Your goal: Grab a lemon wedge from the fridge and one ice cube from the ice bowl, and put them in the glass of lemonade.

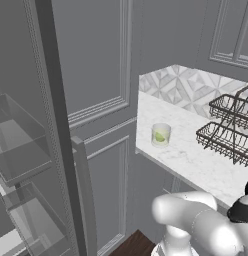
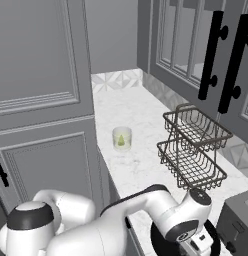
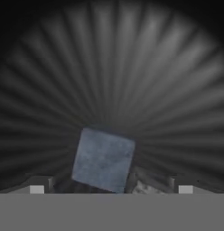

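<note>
The glass of lemonade (image 1: 160, 135) (image 2: 122, 138) stands on the white marble counter (image 1: 196, 160) near its left end. A small yellow-green lemon wedge (image 1: 159, 136) (image 2: 121, 142) lies inside it. My hand reaches down over a dark ribbed bowl (image 2: 158, 239) at the counter's near end. In the hand view a pale blue-grey ice cube (image 3: 103, 159) lies tilted on the bowl's ribbed floor (image 3: 132, 81). My gripper (image 3: 111, 188) is open, its fingertips (image 3: 37, 188) wide apart on either side of the cube. The fridge door (image 1: 51, 125) stands open at the left with clear bins.
A two-tier dark wire rack (image 1: 228, 130) (image 2: 193, 145) stands on the counter right of the glass. A grey toaster (image 2: 238, 225) sits at the near right. Upper cabinets with black handles (image 2: 216, 55) hang above the counter, and grey panelled cabinets (image 1: 101, 75) stand beside the fridge.
</note>
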### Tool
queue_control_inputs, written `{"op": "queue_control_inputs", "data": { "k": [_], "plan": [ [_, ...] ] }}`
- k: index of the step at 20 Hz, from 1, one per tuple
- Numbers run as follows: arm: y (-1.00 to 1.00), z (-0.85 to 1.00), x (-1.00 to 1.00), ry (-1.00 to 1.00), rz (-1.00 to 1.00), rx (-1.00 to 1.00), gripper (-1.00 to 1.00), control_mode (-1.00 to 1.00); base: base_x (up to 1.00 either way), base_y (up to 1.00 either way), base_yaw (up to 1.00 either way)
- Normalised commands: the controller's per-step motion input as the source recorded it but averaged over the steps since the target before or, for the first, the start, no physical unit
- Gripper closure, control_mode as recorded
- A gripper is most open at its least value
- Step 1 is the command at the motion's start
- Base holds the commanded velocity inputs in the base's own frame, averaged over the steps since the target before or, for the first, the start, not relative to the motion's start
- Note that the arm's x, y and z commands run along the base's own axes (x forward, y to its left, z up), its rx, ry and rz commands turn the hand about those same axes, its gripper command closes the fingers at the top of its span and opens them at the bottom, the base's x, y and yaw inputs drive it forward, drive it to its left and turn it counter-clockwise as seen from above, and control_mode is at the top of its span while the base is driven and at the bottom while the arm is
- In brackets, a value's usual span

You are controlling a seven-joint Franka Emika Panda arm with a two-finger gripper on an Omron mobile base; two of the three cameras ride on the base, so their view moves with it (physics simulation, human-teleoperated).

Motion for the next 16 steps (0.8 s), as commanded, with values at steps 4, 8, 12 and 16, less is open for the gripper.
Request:
{"op": "queue_control_inputs", "data": {
  "k": [4,8,12,16],
  "plan": [
    [0.14,0.00,0.00,0.00,0.00,0.00,-1.00,-1.00,0.00,0.00,0.00],
    [-0.02,0.00,0.02,0.00,0.00,0.00,-1.00,-1.00,0.00,0.00,0.00],
    [-0.11,0.06,0.22,0.00,0.00,0.00,-1.00,-1.00,0.00,0.00,0.00],
    [0.00,0.04,0.15,0.00,0.00,0.00,-1.00,-1.00,0.00,0.00,0.00]
  ]
}}
